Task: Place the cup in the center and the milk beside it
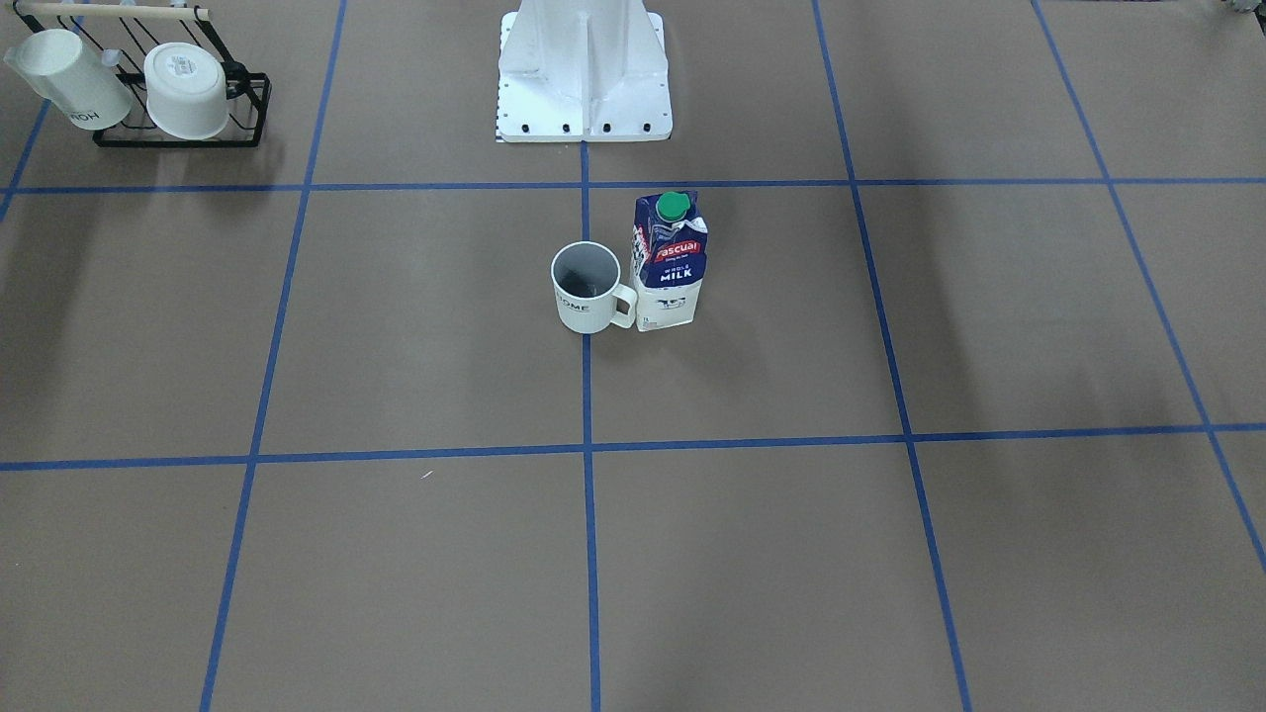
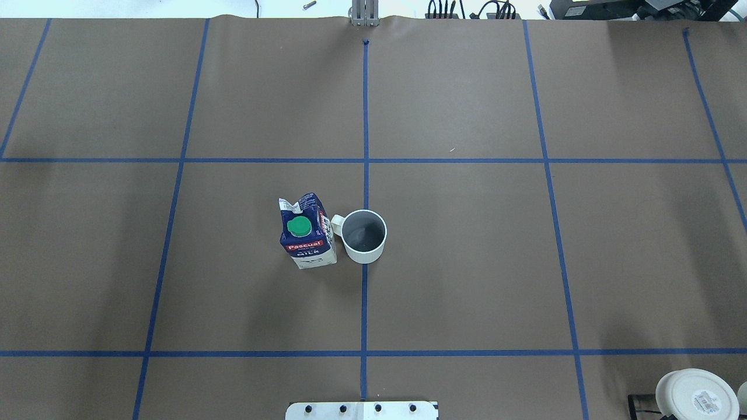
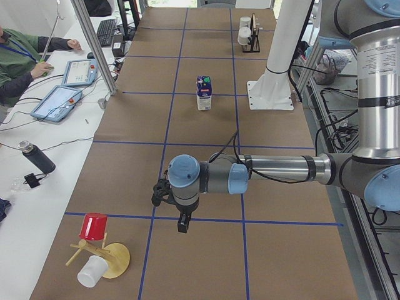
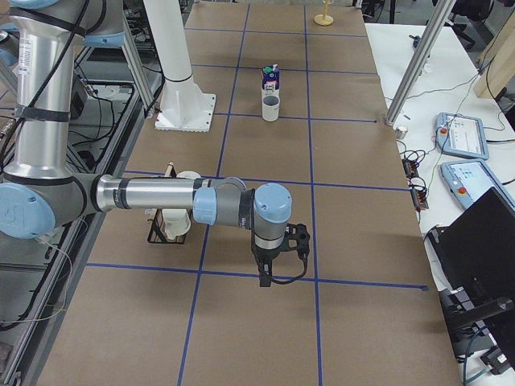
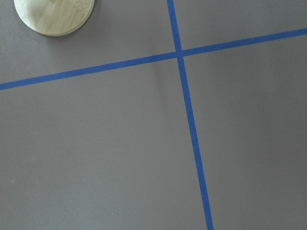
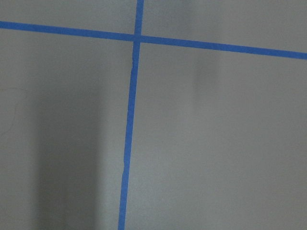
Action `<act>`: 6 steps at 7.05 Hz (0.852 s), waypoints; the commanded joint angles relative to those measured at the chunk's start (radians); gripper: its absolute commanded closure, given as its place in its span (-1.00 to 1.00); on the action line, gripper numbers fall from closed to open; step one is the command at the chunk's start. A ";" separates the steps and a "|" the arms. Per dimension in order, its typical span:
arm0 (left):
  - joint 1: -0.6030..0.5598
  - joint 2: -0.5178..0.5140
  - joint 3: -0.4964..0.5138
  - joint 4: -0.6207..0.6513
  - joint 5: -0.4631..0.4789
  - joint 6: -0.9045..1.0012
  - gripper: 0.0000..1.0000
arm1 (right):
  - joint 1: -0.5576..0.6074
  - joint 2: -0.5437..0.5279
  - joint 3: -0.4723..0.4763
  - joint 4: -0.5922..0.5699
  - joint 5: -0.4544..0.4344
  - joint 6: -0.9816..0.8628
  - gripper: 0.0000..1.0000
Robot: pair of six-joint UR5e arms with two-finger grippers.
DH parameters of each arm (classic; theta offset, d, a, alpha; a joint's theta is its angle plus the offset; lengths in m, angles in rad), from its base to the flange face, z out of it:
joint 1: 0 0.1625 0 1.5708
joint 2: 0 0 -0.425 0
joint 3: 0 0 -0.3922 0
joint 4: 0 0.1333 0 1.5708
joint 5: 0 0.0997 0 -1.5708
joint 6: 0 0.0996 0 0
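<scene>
The white "HOME" cup (image 1: 586, 289) stands upright on the blue tape line (image 2: 365, 186) at the table's center, also seen from overhead (image 2: 363, 235). The navy and white milk carton (image 1: 669, 262) with a green cap stands upright right beside the cup's handle (image 2: 306, 236). Both also show in the exterior right view, the cup (image 4: 270, 108) in front of the milk (image 4: 271, 79). The left gripper (image 3: 181, 222) and the right gripper (image 4: 264, 277) hang far from both, over bare table. I cannot tell whether they are open or shut.
A black rack (image 1: 183, 94) holds two other white cups at the table's corner on the robot's right. The white stand stands behind the carton. A wooden mug tree with a red cup (image 3: 94, 228) stands near the left arm; its round base (image 5: 53, 14) shows.
</scene>
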 commanded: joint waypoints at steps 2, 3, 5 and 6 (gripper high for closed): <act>0.000 0.002 -0.001 0.000 0.000 0.000 -0.96 | 0.000 -0.001 -0.001 0.000 0.000 0.000 -1.00; 0.000 0.004 -0.001 0.000 0.000 0.000 -0.96 | 0.000 -0.002 -0.001 0.000 0.000 -0.001 -1.00; 0.000 0.004 -0.001 0.000 0.000 0.000 -0.96 | 0.000 -0.002 -0.001 0.000 0.000 0.000 -1.00; 0.000 0.010 -0.001 0.000 0.000 0.000 -0.96 | 0.000 -0.002 -0.001 0.000 -0.001 -0.001 -1.00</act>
